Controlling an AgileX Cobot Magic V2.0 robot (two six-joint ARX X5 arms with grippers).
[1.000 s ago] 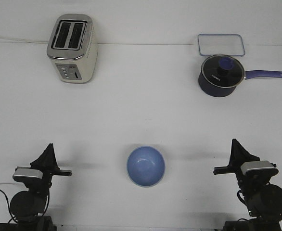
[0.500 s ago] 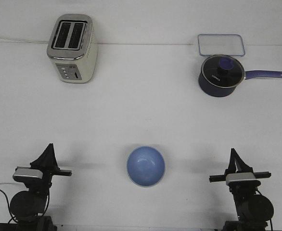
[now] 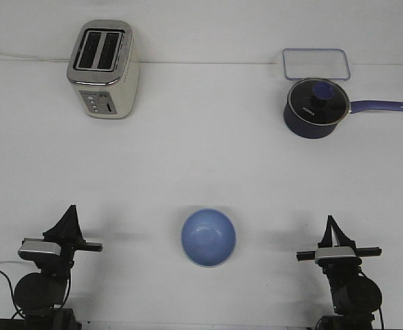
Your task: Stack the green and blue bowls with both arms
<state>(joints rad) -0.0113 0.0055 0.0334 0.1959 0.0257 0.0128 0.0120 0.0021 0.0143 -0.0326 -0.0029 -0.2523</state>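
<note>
A white desk (image 3: 201, 158) seen from above. A light blue bowl (image 3: 208, 237) sits at six o'clock, upright, between two black robot arms. The left hand (image 3: 70, 210) at eight o'clock and the right hand (image 3: 332, 221) at four o'clock both point away from the viewer, holding nothing; both are shut.

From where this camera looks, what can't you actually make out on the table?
Front view only:
- Green bowl: none visible; whether it sits under the blue bowl is hidden.
- Arm bases: cut off by the bottom edge.
- Saucepan contents: obscured by its lid.
</note>
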